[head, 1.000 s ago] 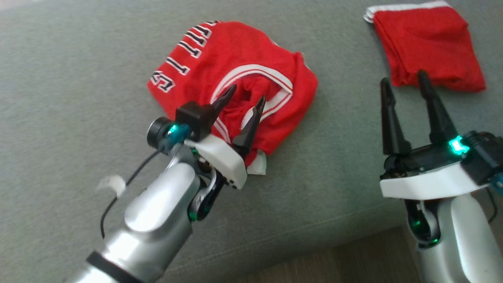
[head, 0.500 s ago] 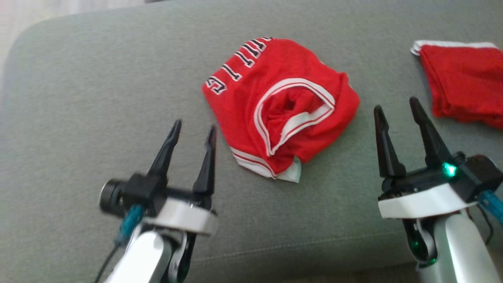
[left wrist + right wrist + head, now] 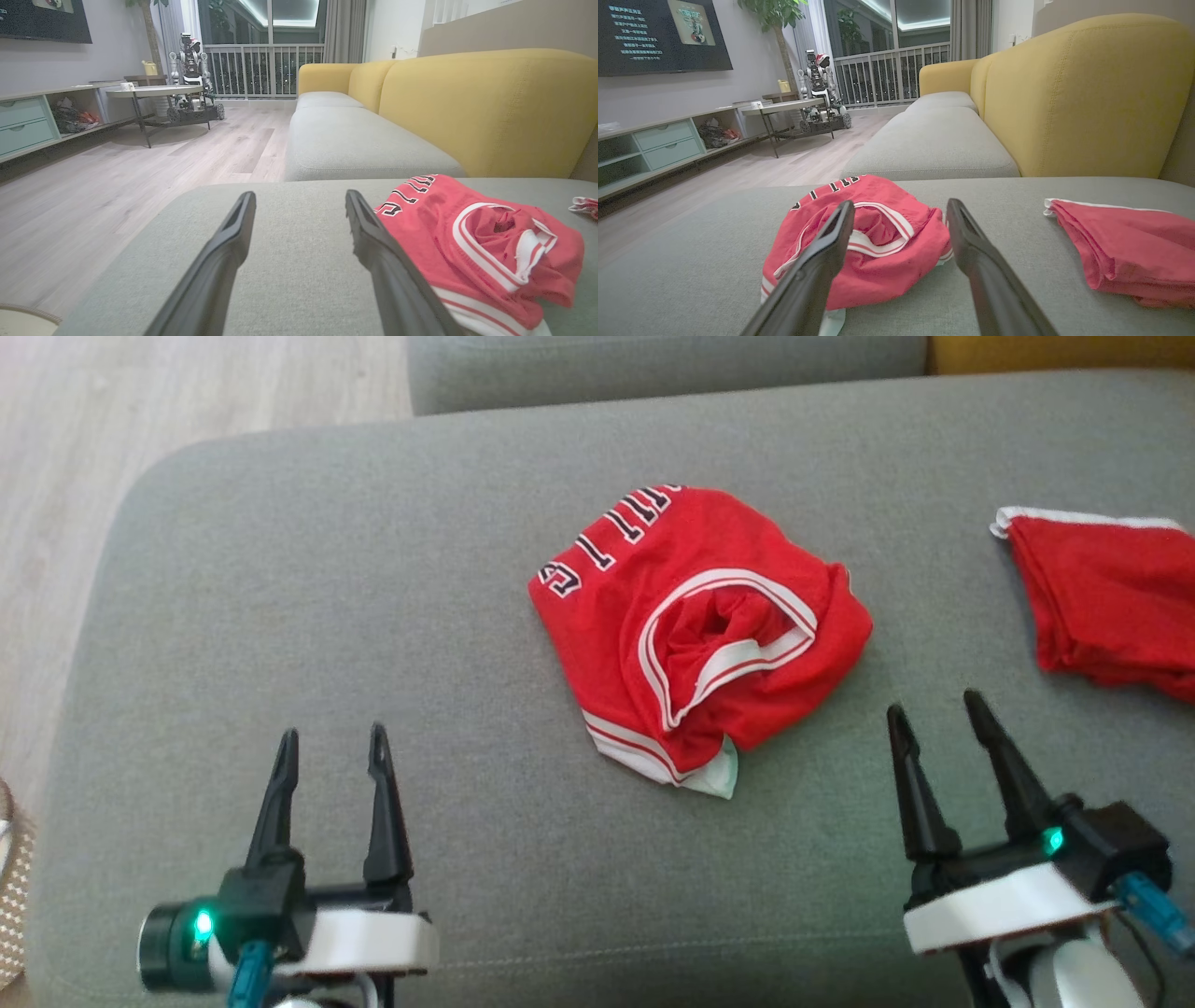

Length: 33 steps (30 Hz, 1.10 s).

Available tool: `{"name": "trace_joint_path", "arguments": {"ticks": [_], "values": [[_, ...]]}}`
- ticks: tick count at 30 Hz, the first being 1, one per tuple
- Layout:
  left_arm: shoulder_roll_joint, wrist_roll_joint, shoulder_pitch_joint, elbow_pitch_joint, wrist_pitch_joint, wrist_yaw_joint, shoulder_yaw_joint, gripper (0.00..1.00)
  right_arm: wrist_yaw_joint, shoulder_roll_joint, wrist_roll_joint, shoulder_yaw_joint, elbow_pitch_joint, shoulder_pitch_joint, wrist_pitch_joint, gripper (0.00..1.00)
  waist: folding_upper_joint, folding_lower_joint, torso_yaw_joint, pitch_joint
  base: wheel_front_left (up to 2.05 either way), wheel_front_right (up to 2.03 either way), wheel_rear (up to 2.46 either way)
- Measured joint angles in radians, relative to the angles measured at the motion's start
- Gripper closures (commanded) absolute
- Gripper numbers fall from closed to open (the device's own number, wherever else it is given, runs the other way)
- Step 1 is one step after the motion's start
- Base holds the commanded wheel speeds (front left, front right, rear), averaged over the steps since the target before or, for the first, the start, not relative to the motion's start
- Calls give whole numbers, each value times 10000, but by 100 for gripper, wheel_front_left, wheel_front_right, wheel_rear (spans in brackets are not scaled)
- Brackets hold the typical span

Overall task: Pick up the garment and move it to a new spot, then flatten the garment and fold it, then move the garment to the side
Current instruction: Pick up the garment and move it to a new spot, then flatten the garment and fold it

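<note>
A crumpled red jersey with white trim and lettering, the garment [image 3: 695, 635] [image 3: 472, 242] [image 3: 864, 242], lies bunched in the middle of the grey sofa seat [image 3: 373, 569]. My left gripper [image 3: 331, 742] stands open low at the left, well apart from the garment, nothing between its fingers [image 3: 224, 261]. My right gripper [image 3: 938, 709] is open at the lower right, just off the garment's right edge, also with nothing in it. In the right wrist view its fingers [image 3: 971, 252] frame the garment.
A second red cloth [image 3: 1111, 607] [image 3: 1129, 252], folded, lies at the seat's right. The seat's left edge drops to wooden floor [image 3: 112, 429]. Yellow backrests [image 3: 490, 107] stand behind; a table [image 3: 154, 91] and another robot [image 3: 191, 56] are far off.
My left gripper has drawn back from over the garment to the lower left, still open. The camera has tilted, showing more of the seat's far and left edges. The garment lies let go.
</note>
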Motion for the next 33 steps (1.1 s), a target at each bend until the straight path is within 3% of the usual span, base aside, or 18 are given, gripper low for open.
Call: {"name": "trace_joint_path", "arguments": {"ticks": [16,33], "values": [[-215,596,207,219,0,-706,481,0,0,12,58,270,48,88,0,0,0,0,58,-265,0,0,0],[-320,686,206,351,0,-888,646,0,0,12,58,257,31,87,0,0,0,0,62,-231,0,0,0]]}}
